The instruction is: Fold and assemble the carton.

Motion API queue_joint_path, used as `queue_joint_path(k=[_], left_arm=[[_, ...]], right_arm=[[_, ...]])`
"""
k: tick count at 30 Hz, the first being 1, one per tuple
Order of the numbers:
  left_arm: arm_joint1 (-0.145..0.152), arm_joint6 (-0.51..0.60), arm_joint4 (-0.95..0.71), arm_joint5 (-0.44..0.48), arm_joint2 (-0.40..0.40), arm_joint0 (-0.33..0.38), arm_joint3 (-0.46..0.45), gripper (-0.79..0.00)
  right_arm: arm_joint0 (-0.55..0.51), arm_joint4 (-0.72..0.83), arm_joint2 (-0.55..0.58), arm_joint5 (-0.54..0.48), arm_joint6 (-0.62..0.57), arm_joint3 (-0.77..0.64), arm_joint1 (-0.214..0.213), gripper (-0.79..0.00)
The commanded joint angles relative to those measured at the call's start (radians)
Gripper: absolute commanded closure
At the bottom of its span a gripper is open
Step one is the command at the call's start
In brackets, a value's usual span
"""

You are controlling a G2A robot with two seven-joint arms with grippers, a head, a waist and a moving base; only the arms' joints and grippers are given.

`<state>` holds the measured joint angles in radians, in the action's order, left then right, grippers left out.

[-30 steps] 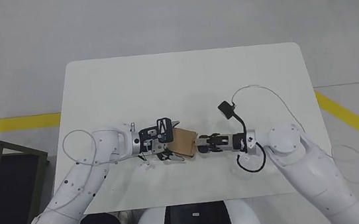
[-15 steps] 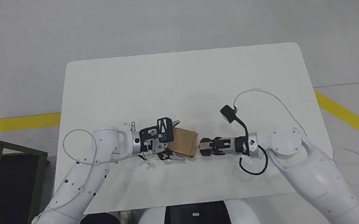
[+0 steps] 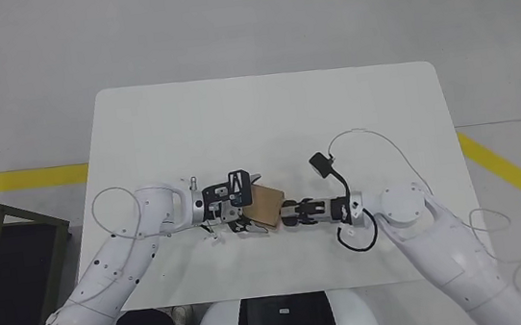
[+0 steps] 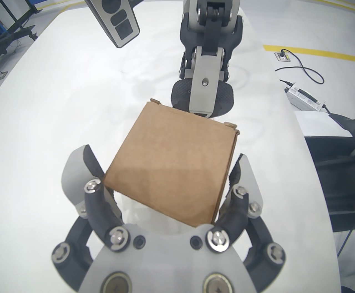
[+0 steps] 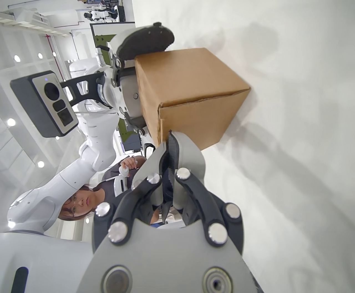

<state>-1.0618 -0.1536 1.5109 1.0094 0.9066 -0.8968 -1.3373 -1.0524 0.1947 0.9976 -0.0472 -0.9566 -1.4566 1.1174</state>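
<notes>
On the table (image 3: 331,106), left claw (image 4: 165,162) is open around the carton (image 5: 191,91); right claw (image 5: 171,143), clenched, touches its end.

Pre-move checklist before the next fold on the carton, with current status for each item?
1. Left end effector clamped across the carton: no, open around it.
2. Right end effector shut, tip at the carton's end face: ok.
3. Carton walls squared into a box: ok.
4. End flap fully seated: cannot tell; small tabs poke out at two corners.
5. Carton flat on the table: cannot tell.
</notes>
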Motion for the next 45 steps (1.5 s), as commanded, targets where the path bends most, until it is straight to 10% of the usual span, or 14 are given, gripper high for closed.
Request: queue_joint_path(k=[1, 11, 21, 29, 45], left_arm=[[-0.001, -0.001, -0.001, 0.0, -0.001, 0.001, 0.002, -0.785], [-0.001, 0.003, -0.001, -0.003, -0.001, 0.002, 0.006, -0.785], [0.051, -0.129, -0.053, 0.003, 0.041, -0.021, -0.015, -0.785], [0.128, -0.202, -0.121, 0.0, 0.166, -0.046, 0.026, -0.785], [0.135, 0.015, -0.302, -0.33, 0.351, 0.004, 0.061, -0.785]], right_arm=[[0.003, 0.002, -0.005, -0.002, 0.004, 0.003, 0.002, 0.0], [0.008, 0.002, 0.002, -0.007, 0.012, 0.004, 0.003, 0.0], [-0.043, -0.019, 0.105, 0.0, 0.012, -0.043, -0.023, -0.785], [-0.081, -0.037, 0.169, -0.089, -0.017, -0.102, -0.041, -0.785], [-0.123, -0.046, 0.181, -0.201, -0.109, -0.307, -0.057, -0.785]])
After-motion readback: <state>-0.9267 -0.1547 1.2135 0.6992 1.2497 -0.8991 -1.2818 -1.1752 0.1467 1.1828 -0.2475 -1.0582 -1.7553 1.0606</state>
